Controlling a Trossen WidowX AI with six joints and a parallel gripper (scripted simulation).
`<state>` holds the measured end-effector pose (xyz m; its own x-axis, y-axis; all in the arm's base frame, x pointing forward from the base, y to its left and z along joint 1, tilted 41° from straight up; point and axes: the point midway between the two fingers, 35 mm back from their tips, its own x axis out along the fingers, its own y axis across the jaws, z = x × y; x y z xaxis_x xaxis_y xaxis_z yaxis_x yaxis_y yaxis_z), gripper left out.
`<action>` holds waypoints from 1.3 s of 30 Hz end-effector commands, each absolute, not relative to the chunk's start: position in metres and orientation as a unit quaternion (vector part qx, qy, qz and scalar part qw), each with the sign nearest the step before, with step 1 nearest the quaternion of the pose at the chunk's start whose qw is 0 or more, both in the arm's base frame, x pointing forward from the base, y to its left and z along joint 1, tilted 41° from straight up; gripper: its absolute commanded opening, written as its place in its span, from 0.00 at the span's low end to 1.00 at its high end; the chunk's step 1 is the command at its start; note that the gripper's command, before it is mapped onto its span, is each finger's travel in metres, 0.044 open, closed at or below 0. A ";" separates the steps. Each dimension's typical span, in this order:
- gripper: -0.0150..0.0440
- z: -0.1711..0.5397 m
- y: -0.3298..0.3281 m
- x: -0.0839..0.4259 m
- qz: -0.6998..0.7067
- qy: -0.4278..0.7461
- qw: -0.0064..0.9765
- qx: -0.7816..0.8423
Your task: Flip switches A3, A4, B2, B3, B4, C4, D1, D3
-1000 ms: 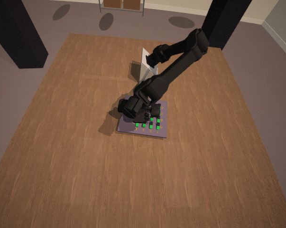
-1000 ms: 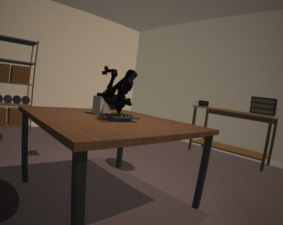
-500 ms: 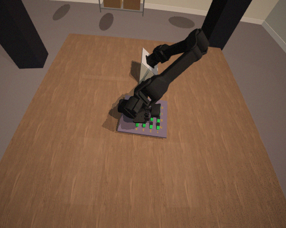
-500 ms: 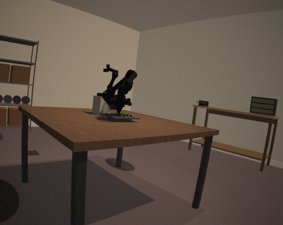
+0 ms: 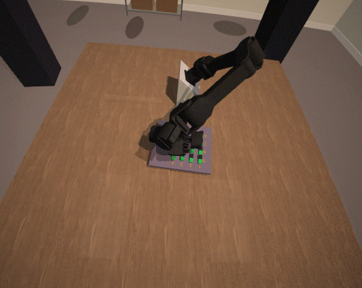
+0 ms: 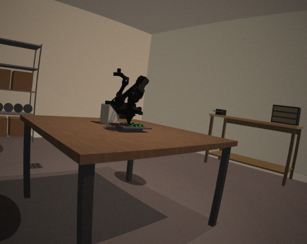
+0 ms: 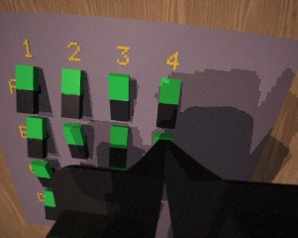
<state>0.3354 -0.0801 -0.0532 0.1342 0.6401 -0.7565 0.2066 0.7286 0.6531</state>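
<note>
Panel [image 5: 179, 166] [image 6: 148, 128] [image 7: 213, 55] on worktop [image 5: 165, 216] [image 6: 137, 142] [image 7: 139, 7], shut, empty jaws [image 5: 186, 147] [image 6: 129, 123] over its B4 switch [image 7: 163, 136]; rockers look stiff, light, so likely nothing to grasp, just press raised ends with closed tips.

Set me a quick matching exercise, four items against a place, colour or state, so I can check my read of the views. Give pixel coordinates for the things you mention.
Column one
1. Gripper [image 5: 176, 152] [image 6: 129, 123] [image 7: 163, 145]
2. Panel [image 5: 205, 168] [image 6: 148, 128] [image 7: 208, 55]
3. Numeral 4 [image 5: 172, 162] [image 7: 172, 60]
4. Drawer unit [image 6: 285, 114]

Column two
A. Yellow
B. On the side bench [image 6: 253, 121]
C. Shut, tips around switch B4 [image 7: 163, 135] in the wrist view
D. Lying flat on the table [image 5: 174, 216] [image 6: 148, 142] [image 7: 188, 10]

Right pairs: 1-C, 2-D, 3-A, 4-B.
</note>
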 end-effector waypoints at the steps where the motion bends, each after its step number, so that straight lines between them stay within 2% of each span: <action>1: 0.25 -0.054 -0.079 0.336 0.160 0.638 0.675 0.335; 27: 0.25 -0.056 -0.077 0.336 0.160 0.638 0.675 0.335; 32: 0.25 -0.010 -0.117 0.326 0.155 0.630 0.683 0.336; 39: 0.25 -0.007 -0.115 0.311 0.154 0.629 0.683 0.336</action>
